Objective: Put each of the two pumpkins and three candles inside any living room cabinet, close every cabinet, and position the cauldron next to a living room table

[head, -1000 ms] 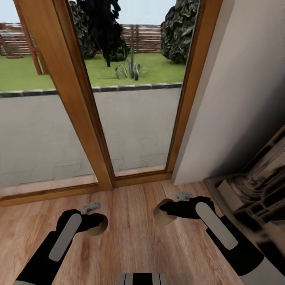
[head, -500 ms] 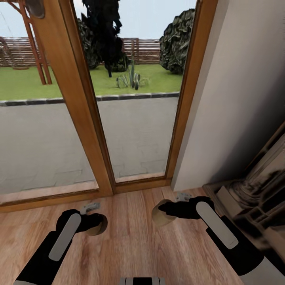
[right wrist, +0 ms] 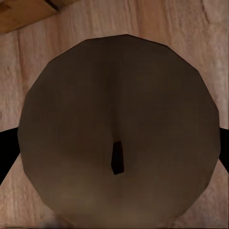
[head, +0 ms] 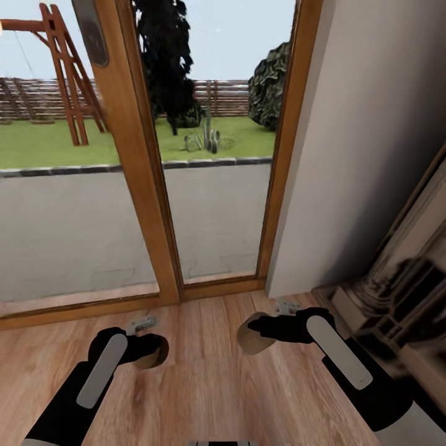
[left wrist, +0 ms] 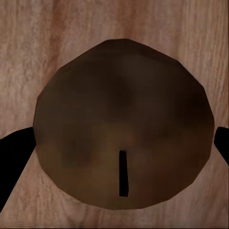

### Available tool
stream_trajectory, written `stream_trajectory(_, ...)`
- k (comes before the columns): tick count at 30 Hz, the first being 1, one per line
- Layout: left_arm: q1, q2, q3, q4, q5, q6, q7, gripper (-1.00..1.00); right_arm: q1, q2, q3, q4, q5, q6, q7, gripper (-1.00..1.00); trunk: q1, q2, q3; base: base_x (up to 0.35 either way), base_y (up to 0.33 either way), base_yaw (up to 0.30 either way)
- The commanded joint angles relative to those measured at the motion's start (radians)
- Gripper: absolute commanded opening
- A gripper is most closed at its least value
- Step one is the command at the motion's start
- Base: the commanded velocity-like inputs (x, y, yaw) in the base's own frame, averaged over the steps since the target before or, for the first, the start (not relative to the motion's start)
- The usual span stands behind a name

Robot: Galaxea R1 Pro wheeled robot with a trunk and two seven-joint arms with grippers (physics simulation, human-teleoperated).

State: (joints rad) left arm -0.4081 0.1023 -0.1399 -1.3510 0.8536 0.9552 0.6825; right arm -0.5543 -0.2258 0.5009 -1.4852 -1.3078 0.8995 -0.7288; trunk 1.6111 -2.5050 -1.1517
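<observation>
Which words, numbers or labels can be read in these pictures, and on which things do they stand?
None: no readable text.
Left candle: plain, dark wick only.
Right candle: plain, dark wick only.
Door frame, wall, floor: no writing.

The head camera looks forward and down from above both arms, over the wooden floor (head: 204,384) toward a glass door (head: 210,204) and the garden beyond, with a pale wall (head: 365,155) on the right. Each wrist camera sits very close behind its own candle, facing down onto the same floor: the left candle (left wrist: 123,125) and the right candle (right wrist: 119,129) also appear small in the head view.
</observation>
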Motion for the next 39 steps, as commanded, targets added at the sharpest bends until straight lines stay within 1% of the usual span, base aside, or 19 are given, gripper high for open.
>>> stream_trajectory(1,0.0,0.001,-0.002,-0.001,0.009,0.001,0.011,-1.0,-0.001,-0.001,0.002,0.0,-0.01,0.0,-0.011,-1.0,-0.001,0.0,0.003,-0.304,0.0,0.005)
stream_trajectory(5,0.0,0.0,-0.003,-0.001,0.01,0.002,0.011,-1.0,-0.001,0.0,0.002,0.004,-0.01,-0.001,-0.011,-1.0,-0.003,0.001,0.019,-0.162,0.0,0.119)
stream_trajectory(10,-0.001,-0.002,-0.003,-0.001,0.009,0.001,0.011,-1.0,-0.001,0.006,0.002,0.007,-0.011,-0.002,-0.011,-1.0,-0.005,0.002,0.038,-0.028,0.0,0.254)
stream_trajectory(21,-0.001,-0.002,-0.003,-0.001,0.01,0.002,0.011,-1.0,-0.001,0.012,0.004,0.008,-0.011,-0.002,-0.011,-1.0,-0.005,0.002,0.038,-0.001,0.0,0.281)
stream_trajectory(26,-0.001,-0.002,-0.003,0.0,0.01,0.002,0.011,-1.0,-0.001,0.013,0.004,0.007,-0.011,-0.002,-0.011,-1.0,-0.007,0.003,0.057,0.0,0.0,0.282)
stream_trajectory(39,-0.001,-0.003,-0.003,0.0,0.012,0.002,0.011,-1.0,-0.001,0.013,0.005,0.008,-0.011,0.0,-0.011,-1.0,-0.007,0.003,0.056,0.0,0.0,0.282)
